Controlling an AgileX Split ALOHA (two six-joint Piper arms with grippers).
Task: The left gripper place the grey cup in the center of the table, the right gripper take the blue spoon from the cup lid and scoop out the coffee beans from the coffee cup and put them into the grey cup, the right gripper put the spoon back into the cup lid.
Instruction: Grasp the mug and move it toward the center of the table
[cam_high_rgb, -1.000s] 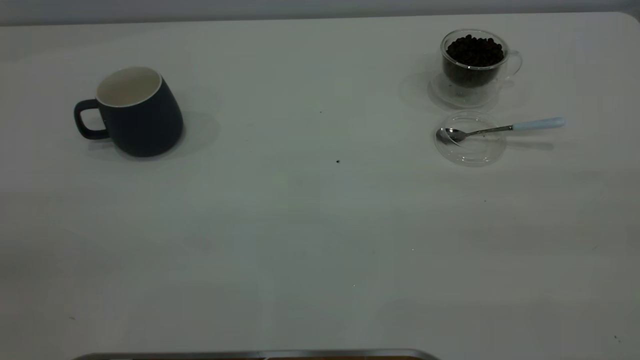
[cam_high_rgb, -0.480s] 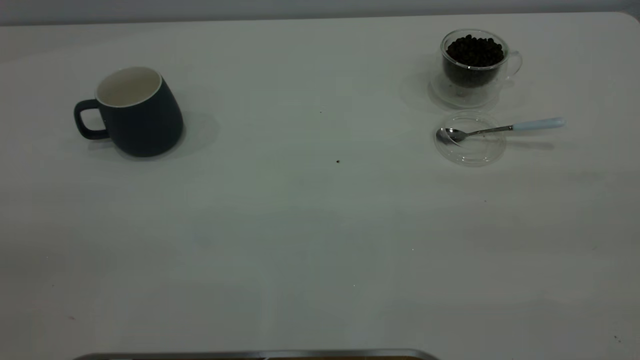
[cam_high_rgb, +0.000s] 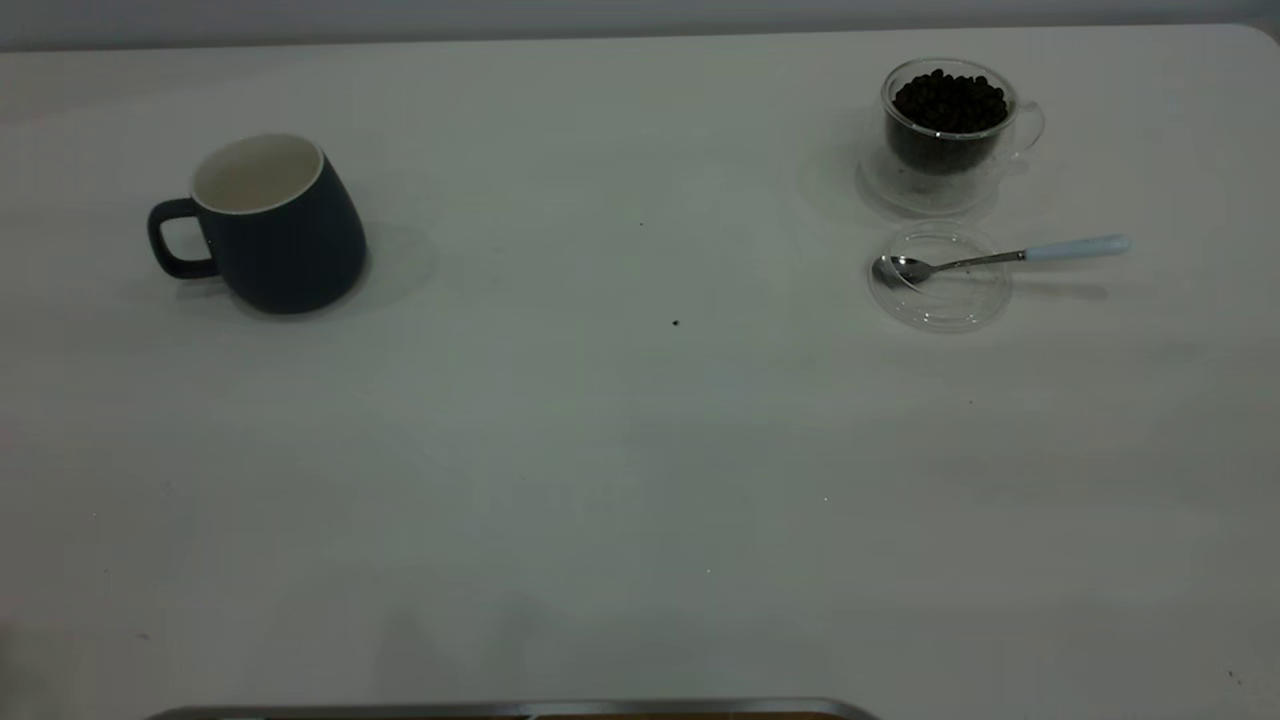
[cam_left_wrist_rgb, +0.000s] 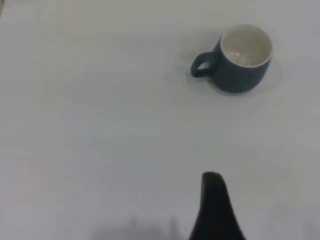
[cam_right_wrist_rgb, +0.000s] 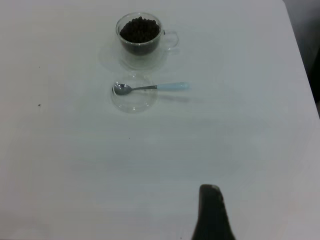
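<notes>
The grey cup (cam_high_rgb: 268, 222) stands upright at the table's left, handle pointing left, empty and white inside; it also shows in the left wrist view (cam_left_wrist_rgb: 241, 58). The glass coffee cup (cam_high_rgb: 948, 125) full of dark coffee beans (cam_high_rgb: 950, 100) stands at the far right. In front of it lies the clear cup lid (cam_high_rgb: 940, 280) with the blue spoon (cam_high_rgb: 1000, 258) resting across it, bowl on the lid and blue handle pointing right. My left gripper (cam_left_wrist_rgb: 214, 205) hangs well short of the grey cup. My right gripper (cam_right_wrist_rgb: 212, 210) is far from the spoon (cam_right_wrist_rgb: 150, 87). Neither gripper shows in the exterior view.
A small dark speck (cam_high_rgb: 676, 323) lies near the table's middle. The white table (cam_high_rgb: 600, 480) ends at a rounded far right corner (cam_high_rgb: 1262, 35). A metal rim (cam_high_rgb: 500, 710) runs along the near edge.
Cups, lid and spoon have not moved. Faint shadows have shifted over the near part of the table.
</notes>
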